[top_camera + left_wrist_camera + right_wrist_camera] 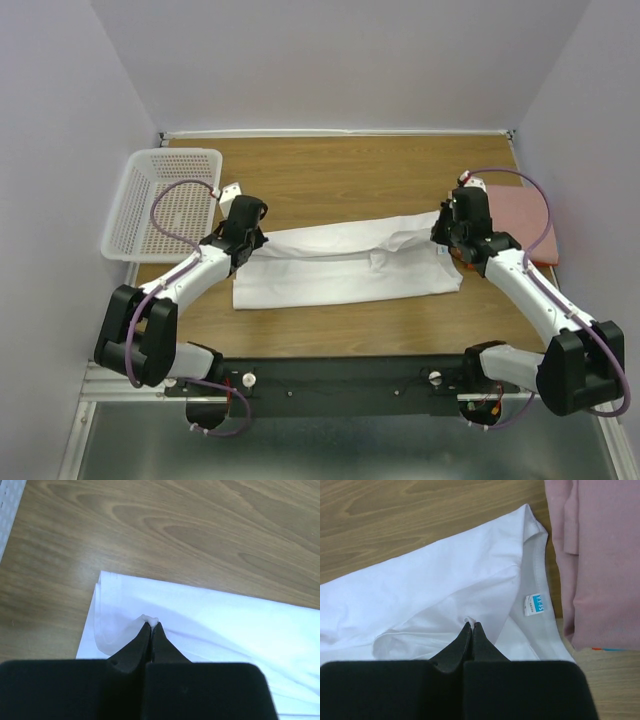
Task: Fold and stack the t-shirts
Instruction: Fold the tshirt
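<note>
The white t-shirt (340, 268) lies stretched across the middle of the table, folded lengthwise. My left gripper (247, 240) is shut on its left end; the left wrist view shows a pinch of white cloth (150, 619) between the tips of the left gripper (151, 626). My right gripper (447, 232) is shut on the shirt's collar end; the right wrist view shows the tips of the right gripper (471, 626) pinching cloth beside the neck label (535, 604). The pink folded shirt (520, 222) lies at the right, with red-orange and blue edges (609, 649) peeking under it.
A white perforated basket (165, 203) stands at the back left, hanging partly over the table's left edge. Bare wood (350, 170) lies behind the shirt. The pink stack (600, 555) is right beside the white shirt's collar.
</note>
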Robot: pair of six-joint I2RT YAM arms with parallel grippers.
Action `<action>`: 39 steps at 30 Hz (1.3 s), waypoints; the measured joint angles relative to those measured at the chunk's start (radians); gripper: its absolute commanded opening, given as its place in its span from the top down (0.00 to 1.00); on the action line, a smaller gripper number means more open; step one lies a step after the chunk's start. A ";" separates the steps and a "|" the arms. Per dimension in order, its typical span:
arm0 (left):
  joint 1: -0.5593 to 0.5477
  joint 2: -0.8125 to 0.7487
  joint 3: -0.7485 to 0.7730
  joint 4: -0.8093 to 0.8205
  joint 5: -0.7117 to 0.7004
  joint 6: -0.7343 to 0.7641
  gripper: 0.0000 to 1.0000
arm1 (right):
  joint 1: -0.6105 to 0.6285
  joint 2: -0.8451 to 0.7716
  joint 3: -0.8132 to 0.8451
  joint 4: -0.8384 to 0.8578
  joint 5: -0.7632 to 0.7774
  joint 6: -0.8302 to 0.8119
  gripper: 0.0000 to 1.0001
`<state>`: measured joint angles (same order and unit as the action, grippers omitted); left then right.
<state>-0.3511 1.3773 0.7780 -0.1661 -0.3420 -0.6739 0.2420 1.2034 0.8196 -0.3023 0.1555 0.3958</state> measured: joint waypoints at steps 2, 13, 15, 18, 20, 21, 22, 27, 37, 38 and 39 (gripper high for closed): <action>-0.006 -0.023 -0.027 0.004 -0.006 -0.014 1.00 | 0.000 -0.019 -0.019 -0.006 -0.002 0.005 1.00; -0.006 -0.069 -0.081 -0.022 -0.090 -0.097 0.95 | 0.000 -0.077 -0.164 -0.019 -0.042 0.033 0.91; -0.006 -0.071 -0.084 -0.032 -0.097 -0.107 0.71 | 0.000 -0.086 -0.193 -0.023 -0.047 0.042 0.77; -0.006 -0.085 -0.104 -0.043 -0.101 -0.126 0.59 | 0.000 -0.101 -0.232 -0.028 -0.069 0.061 0.52; -0.006 -0.102 -0.122 -0.054 -0.102 -0.138 0.46 | 0.000 -0.114 -0.256 -0.032 -0.093 0.072 0.45; -0.006 -0.116 -0.133 -0.068 -0.103 -0.143 0.41 | 0.000 -0.124 -0.270 -0.033 -0.115 0.088 0.25; -0.006 -0.126 -0.138 -0.080 -0.104 -0.154 0.37 | 0.000 -0.143 -0.288 -0.039 -0.127 0.093 0.14; -0.006 -0.237 -0.151 -0.146 -0.112 -0.172 0.02 | 0.000 -0.241 -0.316 -0.061 -0.215 0.140 0.00; -0.047 -0.310 -0.114 -0.080 -0.004 -0.104 0.02 | 0.001 -0.285 -0.233 -0.076 -0.284 0.180 0.00; -0.053 -0.288 -0.114 -0.057 0.021 -0.093 0.02 | 0.001 -0.262 -0.224 -0.074 -0.285 0.182 0.00; -0.057 -0.260 -0.114 -0.037 0.043 -0.085 0.02 | 0.001 -0.244 -0.218 -0.074 -0.286 0.183 0.00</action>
<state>-0.4084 1.1172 0.6636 -0.2035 -0.2989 -0.7586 0.2428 0.9592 0.6018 -0.3759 -0.1310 0.5793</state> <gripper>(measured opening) 0.983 0.997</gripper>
